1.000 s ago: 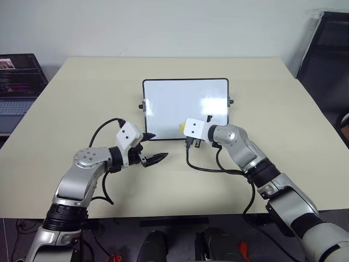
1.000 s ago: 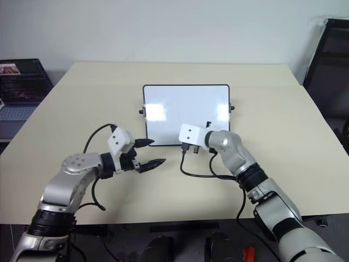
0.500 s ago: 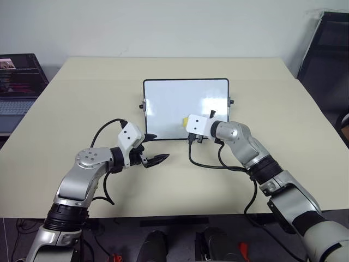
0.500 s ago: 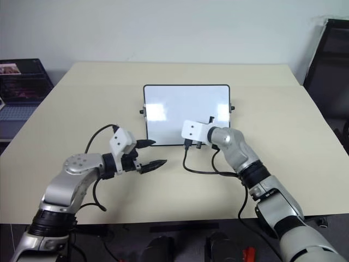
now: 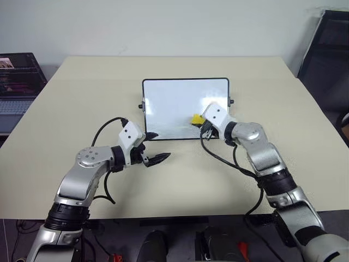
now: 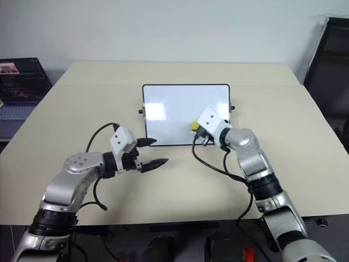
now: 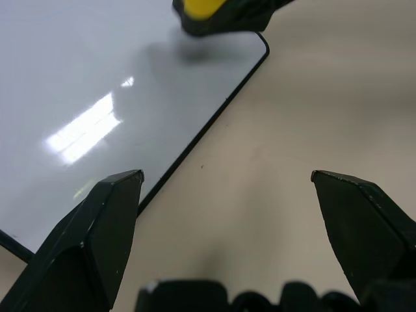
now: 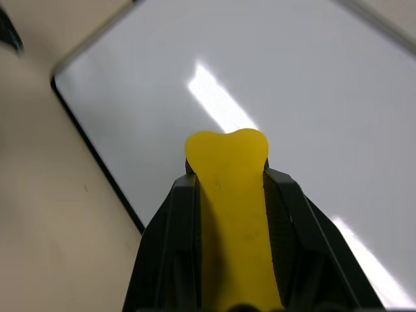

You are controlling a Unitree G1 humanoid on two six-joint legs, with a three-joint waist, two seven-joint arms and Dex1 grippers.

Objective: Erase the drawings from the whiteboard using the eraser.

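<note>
Beige and matte, our counter (image 5: 82, 98) carries the whiteboard (image 5: 174, 103) at its middle, long axis running left to right, thin black frame, rounded corners, glossy white face catching glare; we make out no drawings on it. Our right gripper (image 5: 199, 121) pinches the eraser (image 5: 196, 118), a small soft yellow block squeezed narrow between the 2 black fingers (image 8: 169, 221), above the board's near-right part, whether touching it we cannot tell; the board lies ahead and to the left of it. Our left gripper (image 5: 155, 147) hangs spread and empty just beside the board's near-left corner; the right arm is plainly nearer the work.
</note>
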